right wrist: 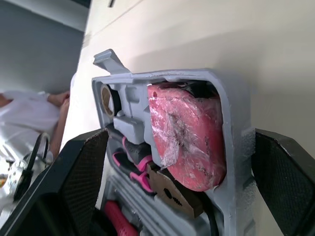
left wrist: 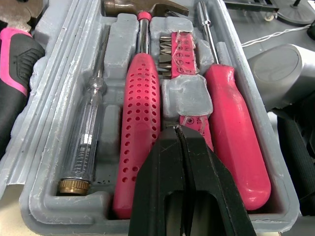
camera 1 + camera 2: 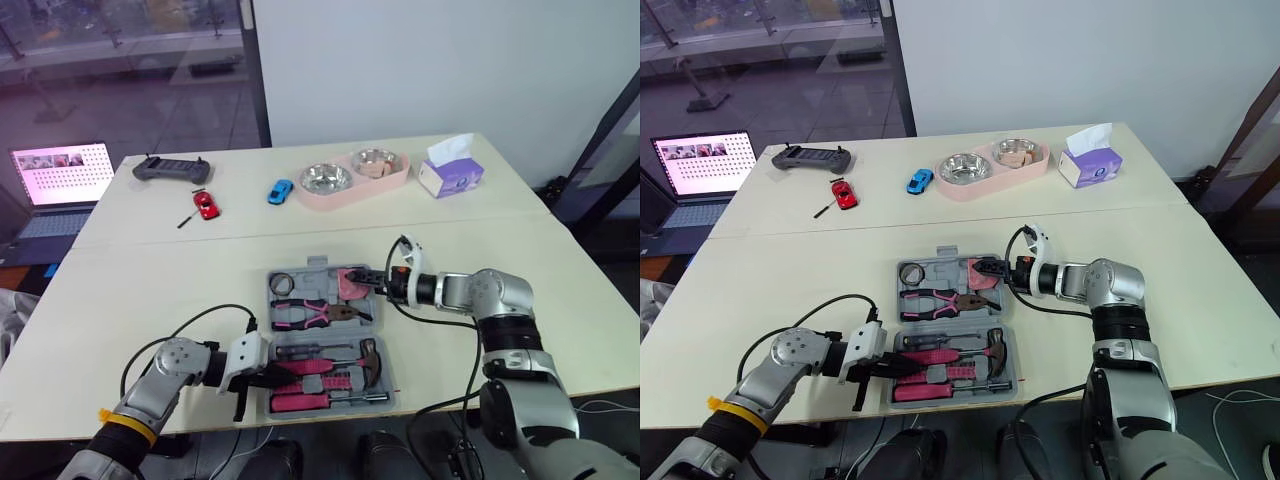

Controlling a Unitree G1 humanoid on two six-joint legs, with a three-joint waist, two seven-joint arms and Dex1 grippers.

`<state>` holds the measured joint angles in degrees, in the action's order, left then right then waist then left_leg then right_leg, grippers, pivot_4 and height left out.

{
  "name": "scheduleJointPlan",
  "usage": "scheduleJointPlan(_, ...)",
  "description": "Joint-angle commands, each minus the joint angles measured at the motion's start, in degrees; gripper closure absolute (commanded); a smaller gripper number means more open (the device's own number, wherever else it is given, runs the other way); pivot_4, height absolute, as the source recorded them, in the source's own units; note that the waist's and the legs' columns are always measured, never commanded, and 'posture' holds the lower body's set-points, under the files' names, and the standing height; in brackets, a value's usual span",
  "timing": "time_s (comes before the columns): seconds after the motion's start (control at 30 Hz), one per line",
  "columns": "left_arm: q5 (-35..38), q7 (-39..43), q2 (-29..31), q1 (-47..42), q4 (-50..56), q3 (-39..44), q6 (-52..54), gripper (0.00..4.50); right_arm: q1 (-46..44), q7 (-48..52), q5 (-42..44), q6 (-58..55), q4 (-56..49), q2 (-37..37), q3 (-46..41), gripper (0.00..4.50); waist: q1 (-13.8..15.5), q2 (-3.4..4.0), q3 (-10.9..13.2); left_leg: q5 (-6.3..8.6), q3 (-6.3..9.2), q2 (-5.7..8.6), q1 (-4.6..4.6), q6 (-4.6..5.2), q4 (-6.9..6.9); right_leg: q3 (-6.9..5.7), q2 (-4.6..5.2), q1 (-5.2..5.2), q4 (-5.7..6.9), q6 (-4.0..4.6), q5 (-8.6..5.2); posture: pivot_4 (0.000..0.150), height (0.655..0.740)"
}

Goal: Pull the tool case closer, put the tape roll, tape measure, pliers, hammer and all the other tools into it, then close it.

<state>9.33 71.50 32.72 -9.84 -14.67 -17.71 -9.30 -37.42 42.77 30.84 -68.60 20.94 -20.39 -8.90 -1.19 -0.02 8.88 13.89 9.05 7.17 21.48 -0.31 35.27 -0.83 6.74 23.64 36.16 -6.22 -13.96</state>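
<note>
- At the near edge of the cream table (image 3: 150, 300), right in front of the robot, the grey moulded-plastic tool case (image 3: 390, 398) lies opened flat with both trays facing up and the lid not closed yet.
- The left gripper (image 3: 275, 378) sits over the left end of the near tray, with its two black fingers pressed together and nothing between them.
- The near tray holds the hammer with the pink perforated handle (image 2: 140, 113) and the pink-handled screwdriver (image 2: 236, 128). Both lie left-to-right along the tray's long side, and the hammer head points to the robot's right.
- The left wrist view picks out smaller stuff too: a clear-handled tester screwdriver (image 2: 88, 132) just beside the hammer, and a pink rack of driver bits (image 2: 177, 49).
- In the far tray, the pink-and-black pliers (image 3: 310, 315) lie the same way, handles left, nose right. The small ring-shaped tape roll (image 3: 279, 283) is in the far-left corner and the pink tape measure (image 1: 187, 132) is in the far-right one.
- The right gripper (image 3: 362, 277) is at that far-right corner with its fingers spread wide either side of the case wall. I can't tell if they touch it.
- The right wrist view shows crinkly clear film on the tape measure.
- Further back, well apart from the case, are a pink double-bowl stand (image 3: 340, 195) and a purple tissue box (image 3: 450, 176).
</note>
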Motion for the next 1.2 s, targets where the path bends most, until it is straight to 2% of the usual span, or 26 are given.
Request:
scheduleJointPlan(0.03,-2.8,0.1,1.9,1.3,-2.3,-0.6,0.9,4.5,3.4,5.0,1.6,3.1,-9.4,-2.3,4.0,0.03,0.1,0.0,0.0,0.0,0.0,0.0,0.0,0.0,-0.02,0.0,0.0,0.0,-0.01,0.0,0.0,0.15,0.737)
scheduleJointPlan(0.27,-0.1,-1.9,2.7,1.4,0.3,2.7,4.2,4.5,6.3,7.3,2.8,5.5,-13.9,-5.0,4.0,0.03,0.1,-0.01,0.0,0.0,-0.08,-0.06,0.0,-0.01,-0.02,0.04,-0.02,0.01,-0.03,-0.01,-0.01,0.15,0.737)
scheduleJointPlan(0.57,8.3,-5.3,4.3,5.7,12.2,10.2,16.3,4.5,7.0,8.7,3.8,6.5,-15.1,-7.0,4.0,0.03,0.3,-0.03,0.1,0.0,-0.12,-0.08,0.11,-0.01,-0.03,0.07,-0.03,0.12,-0.04,-0.01,-0.01,0.15,0.737)
scheduleJointPlan(0.73,14.7,-6.9,5.4,9.0,19.4,16.1,23.7,4.5,7.1,10.2,5.0,6.4,-15.9,-7.9,3.4,0.03,0.5,-0.09,0.1,-0.04,-0.18,-0.04,0.77,-0.06,0.11,0.11,0.0,0.74,-0.02,-0.01,0.03,0.15,0.737)
scheduleJointPlan(0.83,16.9,-6.6,7.3,11.7,19.8,20.1,26.0,4.5,8.3,12.7,6.8,5.2,-19.5,-9.9,4.0,0.03,0.4,-0.09,0.1,-0.05,-0.19,-0.04,0.89,-0.08,0.11,0.11,0.0,0.88,-0.01,0.02,0.06,0.15,0.737)
scheduleJointPlan(1.03,16.5,-4.9,9.5,14.3,16.1,23.2,24.1,4.5,12.7,17.4,9.7,4.8,-27.9,-15.6,5.4,0.03,0.7,-0.12,0.2,-0.05,-0.31,-0.06,0.9,-0.08,0.09,0.11,0.06,0.88,-0.08,0.03,0.06,0.15,0.737)
scheduleJointPlan(1.07,16.5,-4.8,9.6,14.4,15.5,23.6,23.9,4.5,13.9,18.9,11.2,4.8,-31.0,-17.1,5.2,0.03,0.7,-0.15,0.2,-0.05,-0.33,-0.07,0.9,-0.08,0.1,0.11,0.07,0.87,-0.08,0.03,0.05,0.15,0.737)
scheduleJointPlan(1.1,16.7,-4.6,9.8,14.5,15.3,23.9,23.7,4.5,16.7,22.9,16.5,3.9,-38.9,-21.0,1.7,0.03,0.7,-0.16,0.2,-0.05,-0.35,-0.07,0.91,-0.08,0.12,0.11,0.07,0.87,-0.1,0.03,0.06,0.15,0.737)
scheduleJointPlan(1.13,17.1,-4.2,10.2,14.8,15.4,24.5,23.7,4.5,18.6,27.0,23.5,2.6,-45.8,-24.8,-3.6,0.03,1.1,-0.11,0.3,-0.05,-0.36,-0.07,0.91,-0.07,0.13,0.11,0.08,0.86,-0.1,0.03,0.06,0.15,0.737)
scheduleJointPlan(1.2,18.4,-3.1,11.1,15.4,16.4,25.9,24.1,4.5,17.5,27.0,39.8,-1.4,-49.3,-29.3,-13.7,0.03,1.7,-0.01,0.6,0.0,-0.41,-0.08,1.03,-0.01,0.17,0.12,0.09,0.93,-0.16,-0.01,0.04,0.15,0.737)
